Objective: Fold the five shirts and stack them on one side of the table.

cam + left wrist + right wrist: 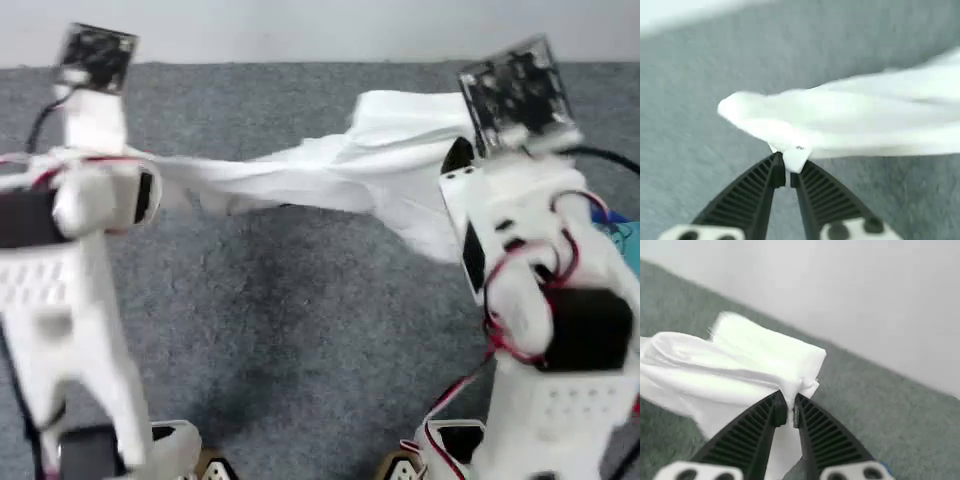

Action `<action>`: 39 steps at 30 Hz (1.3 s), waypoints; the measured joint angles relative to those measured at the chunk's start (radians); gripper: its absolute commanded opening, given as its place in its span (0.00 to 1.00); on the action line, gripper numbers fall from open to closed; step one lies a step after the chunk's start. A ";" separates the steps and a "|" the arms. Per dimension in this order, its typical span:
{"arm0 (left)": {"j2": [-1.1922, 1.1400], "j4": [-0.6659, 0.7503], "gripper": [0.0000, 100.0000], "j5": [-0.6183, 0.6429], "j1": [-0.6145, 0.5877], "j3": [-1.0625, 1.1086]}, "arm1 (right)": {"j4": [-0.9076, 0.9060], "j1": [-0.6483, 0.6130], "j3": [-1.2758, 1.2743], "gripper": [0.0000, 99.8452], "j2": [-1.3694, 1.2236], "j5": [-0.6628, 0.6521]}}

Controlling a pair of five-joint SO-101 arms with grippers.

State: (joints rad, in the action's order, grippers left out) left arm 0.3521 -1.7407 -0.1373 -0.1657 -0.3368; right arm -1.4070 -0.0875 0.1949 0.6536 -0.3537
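Observation:
A white shirt (330,170) hangs stretched in the air between the two arms, above the grey table. My left gripper (787,172) is shut on one edge of the white shirt (850,120), at the left of the high view. My right gripper (788,407) is shut on the other end of the white shirt (740,370), near the back right of the table. The cloth sags and bunches toward the right arm (530,260).
Grey carpet-like table surface (300,330) lies under the shirt, with a white wall behind its far edge. A bit of blue cloth (625,235) peeks out at the right edge behind the right arm. The left arm's body (70,260) stands at the front left.

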 measured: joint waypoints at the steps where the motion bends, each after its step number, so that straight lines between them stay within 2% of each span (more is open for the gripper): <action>1: 0.037 -0.002 0.02 0.000 0.000 -0.008 | 0.000 0.000 0.005 0.01 0.006 0.000; 12: 0.089 -0.003 0.02 0.000 0.000 0.097 | -0.083 0.000 -0.098 0.01 0.014 0.000; 19: 0.089 -0.003 0.02 0.000 0.000 0.103 | -0.078 0.002 -0.305 0.16 0.015 -0.009; 28: 0.089 -0.003 0.02 0.000 -0.003 0.189 | 0.183 -0.002 -0.744 0.16 0.014 0.037; 34: 0.089 0.083 0.02 0.000 -0.005 0.396 | 0.292 -0.124 -0.865 0.16 0.014 0.041; 39: 0.089 0.250 0.02 0.000 -0.005 0.595 | 0.358 -0.267 -0.870 0.16 -0.084 0.080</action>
State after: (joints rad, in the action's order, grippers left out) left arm 0.4411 -1.4906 -0.1373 -0.1703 0.2585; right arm -1.0495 -0.3544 -0.6751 0.5692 -0.2739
